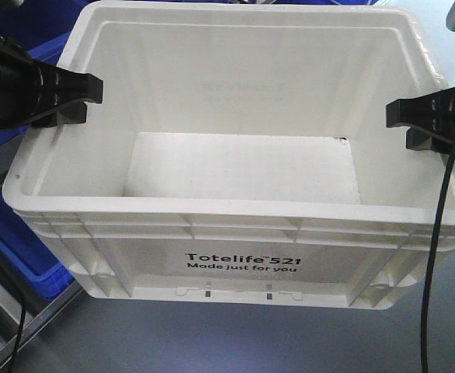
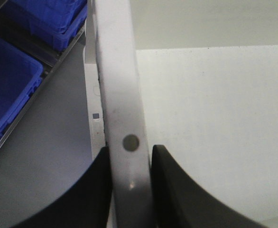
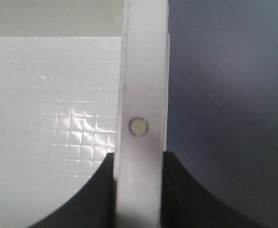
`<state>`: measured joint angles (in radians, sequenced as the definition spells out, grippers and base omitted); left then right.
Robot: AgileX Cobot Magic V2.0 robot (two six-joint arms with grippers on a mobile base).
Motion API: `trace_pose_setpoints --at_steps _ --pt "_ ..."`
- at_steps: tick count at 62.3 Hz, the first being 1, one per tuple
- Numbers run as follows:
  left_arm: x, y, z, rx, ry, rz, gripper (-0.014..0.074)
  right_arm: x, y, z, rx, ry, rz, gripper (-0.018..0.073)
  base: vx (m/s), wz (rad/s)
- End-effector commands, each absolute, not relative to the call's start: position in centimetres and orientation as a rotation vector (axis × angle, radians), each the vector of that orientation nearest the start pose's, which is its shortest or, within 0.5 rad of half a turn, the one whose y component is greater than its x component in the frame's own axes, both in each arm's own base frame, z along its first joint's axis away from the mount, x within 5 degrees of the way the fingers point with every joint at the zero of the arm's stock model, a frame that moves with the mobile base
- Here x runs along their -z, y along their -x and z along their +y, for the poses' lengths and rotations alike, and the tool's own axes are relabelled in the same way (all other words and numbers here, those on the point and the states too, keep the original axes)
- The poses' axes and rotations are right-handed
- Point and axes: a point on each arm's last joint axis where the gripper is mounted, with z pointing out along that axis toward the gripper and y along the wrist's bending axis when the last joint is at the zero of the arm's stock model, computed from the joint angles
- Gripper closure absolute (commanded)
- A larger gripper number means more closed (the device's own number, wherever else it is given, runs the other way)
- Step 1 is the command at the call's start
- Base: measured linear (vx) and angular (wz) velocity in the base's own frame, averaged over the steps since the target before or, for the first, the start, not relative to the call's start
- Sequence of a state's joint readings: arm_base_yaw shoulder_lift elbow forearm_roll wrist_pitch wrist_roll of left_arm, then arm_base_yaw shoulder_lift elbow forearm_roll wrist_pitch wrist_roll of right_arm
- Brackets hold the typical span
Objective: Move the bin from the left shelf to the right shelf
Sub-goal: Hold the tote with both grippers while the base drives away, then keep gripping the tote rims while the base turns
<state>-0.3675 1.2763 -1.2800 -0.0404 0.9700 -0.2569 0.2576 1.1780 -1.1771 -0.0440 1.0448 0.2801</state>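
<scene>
The bin [image 1: 243, 264] fills the middle of the front view, open side up, with its printed long wall toward 6 o'clock. Below it lies a grey surface [image 1: 212, 334]. I cannot tell whether the bin stands on that surface or hangs just above it. Inside, only the bare white floor and walls show, apart from a small dark speck [image 1: 340, 140] on the floor's edge toward 2 o'clock.

The left gripper [image 1: 88, 97] sits at 10 o'clock on the bin's short-side rim. In the left wrist view, its black fingers [image 2: 94, 190] are set narrow, one pressed to each face of the rim [image 2: 117, 71], which runs from 6 to 12 o'clock between them. A round mark [image 2: 130, 142] lies on the rim just above the fingers.

The right gripper [image 1: 398, 124] sits at 3 o'clock on the opposite short rim, and a black cable [image 1: 437, 256] hangs from it toward 5 o'clock. In the right wrist view, its jaws are also narrow and clamp the rim [image 3: 143, 61] from both sides. A pale round mark [image 3: 139, 126] lies just above them. At 9 o'clock, the bin's floor [image 3: 49, 118] shows a faint grid sheen.

Blue bins [image 1: 18, 233] stand on a shelf at 8 o'clock in the front view, partly behind the white bin. More of them [image 2: 8, 95] show at 9 to 11 o'clock in the left wrist view. What they contain cannot be seen.
</scene>
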Motion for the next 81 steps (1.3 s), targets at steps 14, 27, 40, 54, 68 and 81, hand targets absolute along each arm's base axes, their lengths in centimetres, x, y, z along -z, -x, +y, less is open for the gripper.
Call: trace_pose_setpoints --at_steps 14,27,40,54,68,81 --pt "-40.73 -23.85 -9.12 0.325 -0.136 2.295 0.0603 -39.41 -22.12 4.9 -0.135 0.01 2.347 0.0561 0.03 -0.4" --pt "-40.73 -23.85 -9.12 0.325 -0.136 2.295 0.0603 -39.41 -22.12 4.9 -0.135 0.01 2.347 0.0561 0.03 -0.32" --pt "-40.73 -23.85 -9.12 0.325 -0.136 2.295 0.0603 -39.41 -22.12 4.9 -0.135 0.01 2.347 0.0561 0.04 -0.29" --pt "-40.73 -23.85 -9.12 0.325 -0.136 2.295 0.0603 -39.41 -22.12 4.9 -0.135 0.01 2.347 0.0561 0.06 -0.35" --pt "-40.73 -23.85 -9.12 0.325 -0.136 2.295 0.0603 -39.41 -22.12 4.9 -0.135 0.01 2.347 0.0561 0.08 -0.41" --pt "-40.73 -23.85 -9.12 0.325 -0.136 2.295 0.0603 -39.41 -22.12 4.9 -0.135 0.01 2.347 0.0561 0.09 -0.4"
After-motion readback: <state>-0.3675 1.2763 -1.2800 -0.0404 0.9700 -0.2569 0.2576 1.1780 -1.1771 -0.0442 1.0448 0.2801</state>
